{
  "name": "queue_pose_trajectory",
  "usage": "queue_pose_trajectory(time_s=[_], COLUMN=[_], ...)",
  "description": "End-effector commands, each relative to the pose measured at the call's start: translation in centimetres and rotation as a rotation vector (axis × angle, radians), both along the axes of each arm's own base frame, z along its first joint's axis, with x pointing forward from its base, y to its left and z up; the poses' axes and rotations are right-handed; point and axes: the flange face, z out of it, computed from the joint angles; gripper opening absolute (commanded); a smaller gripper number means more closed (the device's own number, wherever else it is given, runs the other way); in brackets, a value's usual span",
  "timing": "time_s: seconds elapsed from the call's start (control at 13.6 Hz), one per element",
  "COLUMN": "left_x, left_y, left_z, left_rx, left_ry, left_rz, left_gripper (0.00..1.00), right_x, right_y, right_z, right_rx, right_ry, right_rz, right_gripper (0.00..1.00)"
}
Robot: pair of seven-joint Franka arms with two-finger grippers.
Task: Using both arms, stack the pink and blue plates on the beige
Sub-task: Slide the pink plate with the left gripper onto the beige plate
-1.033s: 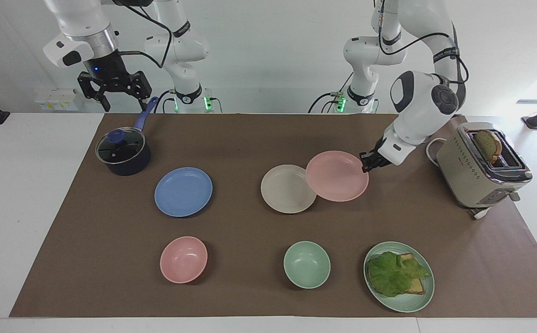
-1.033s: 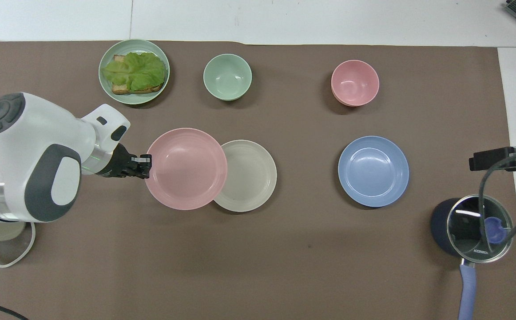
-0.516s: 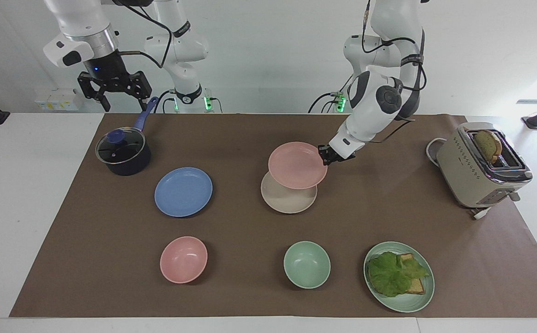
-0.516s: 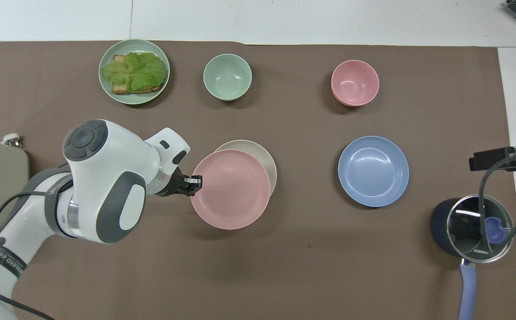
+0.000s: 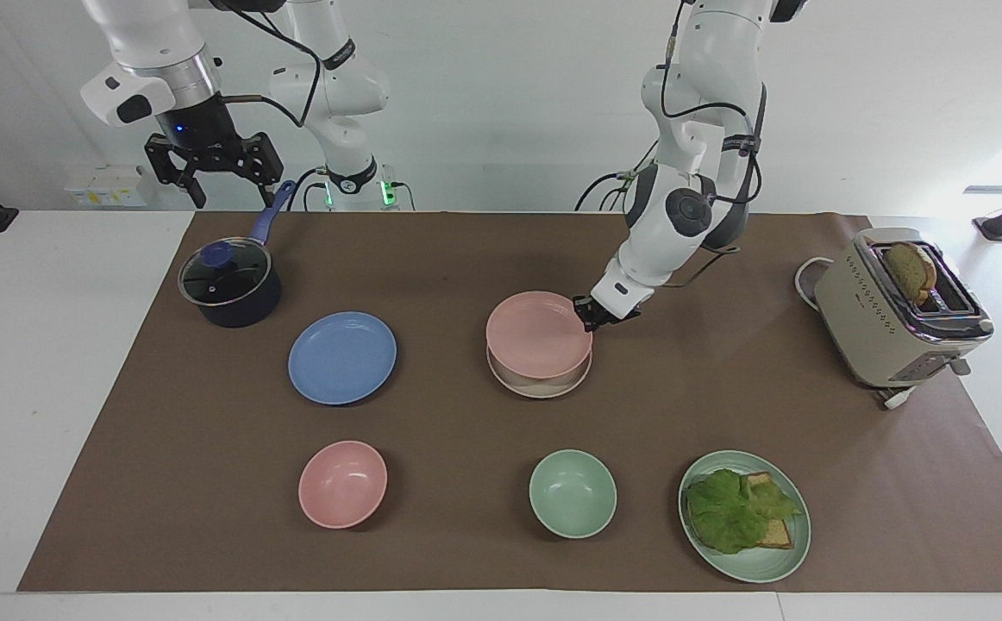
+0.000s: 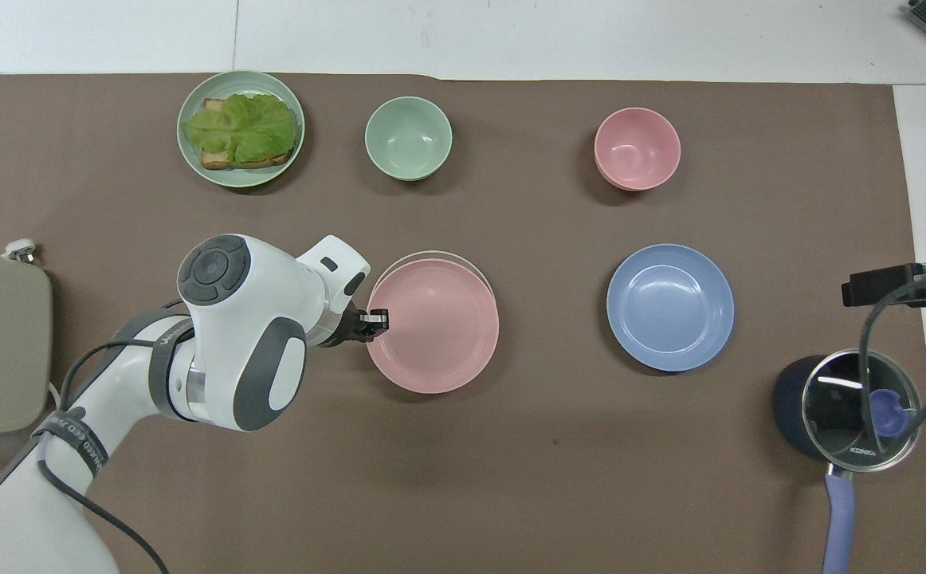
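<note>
The left hand [image 5: 589, 317] is clenched on the rim of the pink plate [image 5: 538, 334], gripping the edge that faces the left arm's end of the table. The pink plate is held just above the beige plate [image 5: 544, 385], almost squarely over it, and a dark gap shows between the two in the facing view, so they look apart or barely touching. From overhead only a thin crescent of the beige plate [image 6: 431, 256] shows past the pink plate [image 6: 439, 325].

The blue plate [image 5: 342, 357] lies flat on the brown mat [image 5: 432, 259], beside the stack toward the right arm's end of the table and well apart from it. The right hand [image 5: 212, 168] hangs high with its fingers spread wide and nothing in them, over the table's edge close to the dark pot [image 5: 230, 289] with a glass lid; that arm waits.

Farther from the robots sit a pink bowl [image 5: 342, 483], a green bowl [image 5: 572, 492] and a green plate [image 5: 744, 515] carrying toast with a lettuce leaf. A beige toaster [image 5: 898, 310] with a slice of bread in its slot stands at the left arm's end of the table [image 5: 53, 362].
</note>
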Motion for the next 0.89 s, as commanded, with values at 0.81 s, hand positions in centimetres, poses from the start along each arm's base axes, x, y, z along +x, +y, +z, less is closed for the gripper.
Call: queue_pose_trajectory(time_s=[0.81], left_x=[5.1], left_y=[7.8], left_z=[12.6], left_rx=[0.029], left_ry=[-0.064], left_rz=[0.103], left_gripper=[1.0], right_x=[-0.1], right_y=[-0.4], right_z=[-0.1], right_rx=[0.0], right_ry=[-0.001], right_rz=[0.021], right_gripper=[1.0])
